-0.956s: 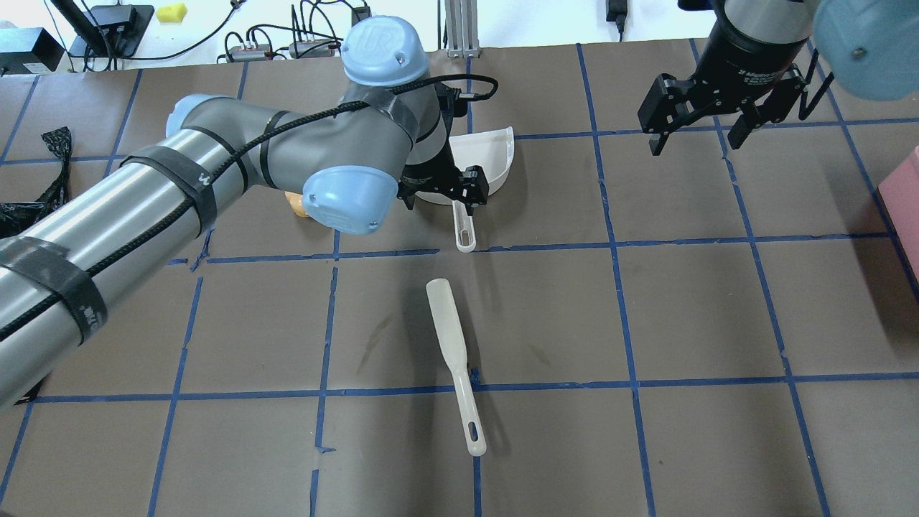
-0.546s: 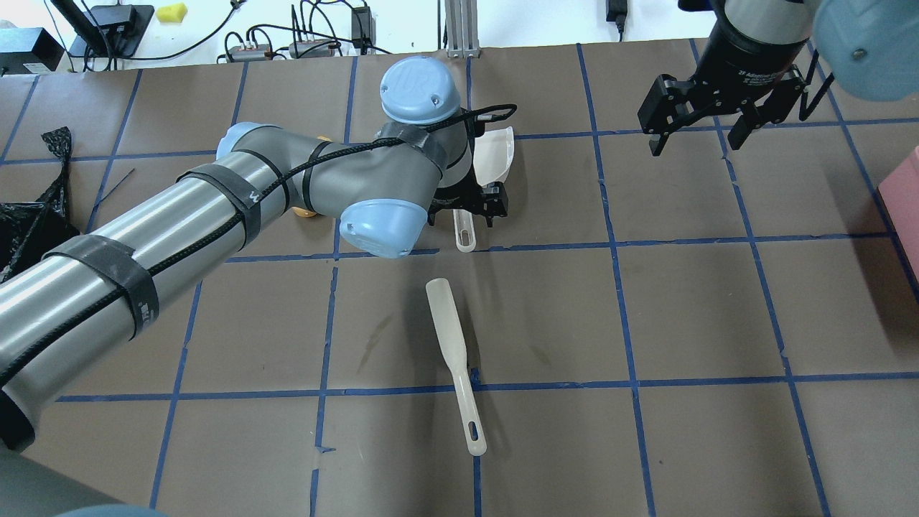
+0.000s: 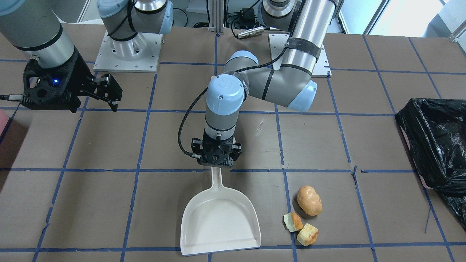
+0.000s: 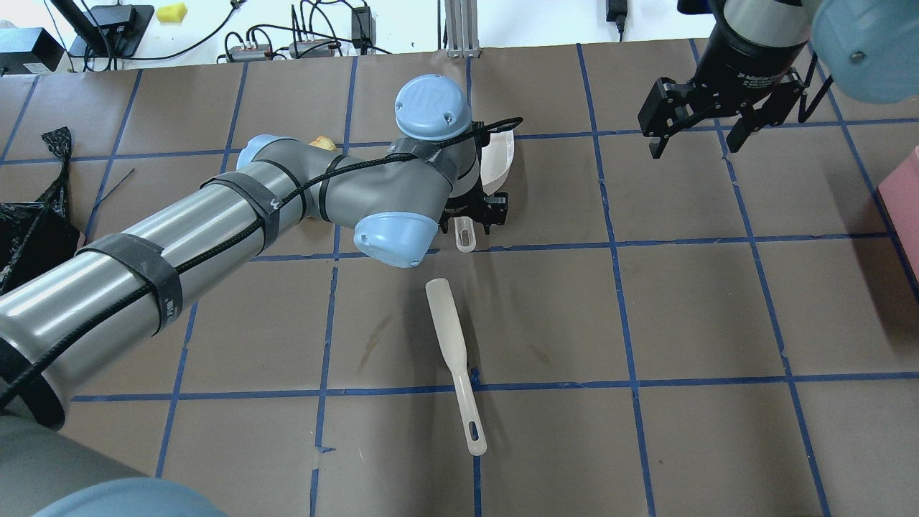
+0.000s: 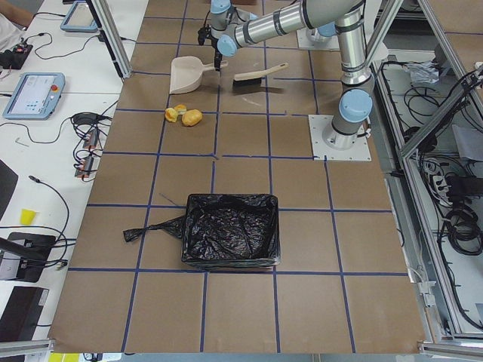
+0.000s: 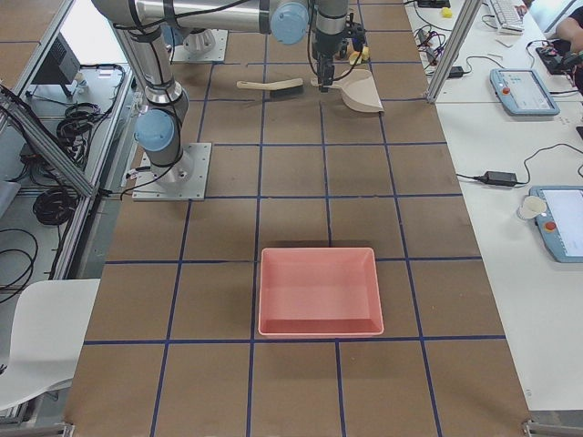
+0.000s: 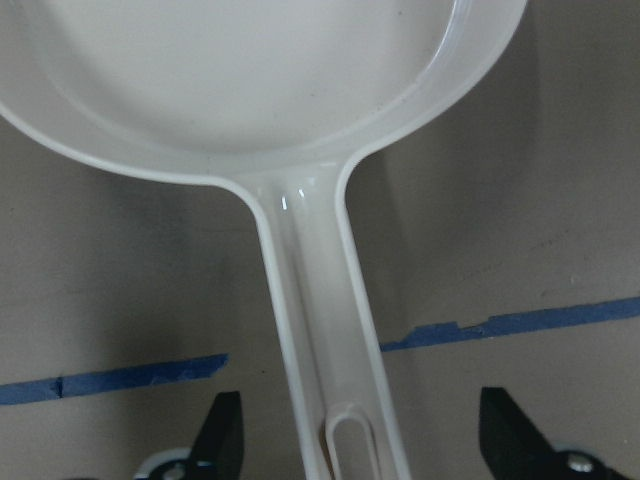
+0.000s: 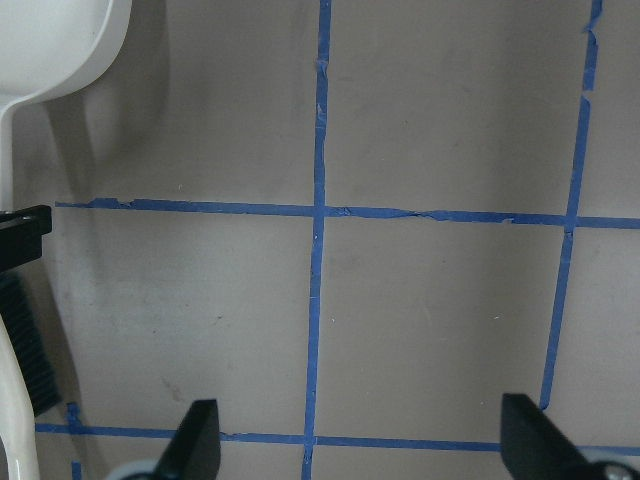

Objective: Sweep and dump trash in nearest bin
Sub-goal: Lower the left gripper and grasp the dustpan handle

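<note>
The white dustpan [image 3: 218, 222] lies flat on the table, handle toward the robot. My left gripper [image 3: 217, 160] is open over the handle. In the left wrist view its fingers [image 7: 225, 432] stand apart on either side of the handle, not touching it. The trash is a tan potato-shaped lump [image 3: 309, 200] and two smaller chunks [image 3: 293, 221] [image 3: 307, 234] beside the pan's mouth. The bin [image 3: 437, 145], lined with a black bag, stands at the table's end on my left, also in the exterior left view [image 5: 230, 234]. My right gripper [image 4: 700, 129] is open and empty, well off to the side.
A white brush [image 4: 452, 352] lies on the table nearer the robot than the dustpan [image 4: 499, 154]. A pink tray [image 6: 319, 291] stands toward the table's right end. Cables and boxes line the far edge.
My left arm has swung toward the dustpan and now sits with its open gripper over the handle. The right arm, brush and dustpan have not moved.
</note>
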Robot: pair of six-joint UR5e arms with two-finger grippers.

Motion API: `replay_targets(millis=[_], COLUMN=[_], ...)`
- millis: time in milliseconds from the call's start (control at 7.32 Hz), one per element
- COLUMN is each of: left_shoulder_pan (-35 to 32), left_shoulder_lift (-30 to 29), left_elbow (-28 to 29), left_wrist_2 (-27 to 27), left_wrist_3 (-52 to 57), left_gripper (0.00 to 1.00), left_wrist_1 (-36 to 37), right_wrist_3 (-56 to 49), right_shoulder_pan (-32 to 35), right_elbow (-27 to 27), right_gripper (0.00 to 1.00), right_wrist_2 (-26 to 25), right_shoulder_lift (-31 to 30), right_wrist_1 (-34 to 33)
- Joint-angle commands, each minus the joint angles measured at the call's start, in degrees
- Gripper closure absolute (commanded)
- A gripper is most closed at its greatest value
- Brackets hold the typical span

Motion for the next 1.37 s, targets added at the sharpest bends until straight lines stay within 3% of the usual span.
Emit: replay_targets(millis=[0,137,273,410,546,683,819,1229], left_shoulder_pan=[0.0,0.0,0.1,0.5,0.6,0.8,1.4,1.7], left_shoulder_lift=[0.3,0.1,0.7,1.4,2.0,2.4,3.0,3.4], left_elbow=[-0.1,-0.1,0.6,1.7,1.9,2.1,1.9,2.1], left_wrist_2=[0.3,0.2,0.1,-0.1,0.2,0.2,0.1,0.3], left_wrist_3=[0.1,0.1,0.2,1.7,3.4,3.6,3.6,6.5], left_gripper=[0.79,0.79,0.81,0.84,0.86,0.88,0.89,0.93], left_wrist_1=[-1.0,-0.8,-1.0,-2.3,-3.5,-4.1,-4.9,-4.9], right_wrist_3=[0.2,0.1,0.4,0.3,0.7,0.7,0.8,0.8], right_shoulder_pan=[0.0,0.0,0.0,0.0,0.0,0.0,0.0,0.0], right_elbow=[0.1,0.1,0.1,0.1,0.5,0.3,0.4,0.5], right_gripper=[0.00,0.10,0.07,0.22,0.09,0.16,0.05,0.00], right_wrist_2=[0.0,0.1,0.0,0.1,0.0,0.0,0.0,0.0], right_shoulder_lift=[0.1,0.1,0.0,0.0,0.0,0.0,0.1,0.0], right_wrist_1=[0.6,0.6,0.7,0.6,0.7,0.4,0.3,0.2])
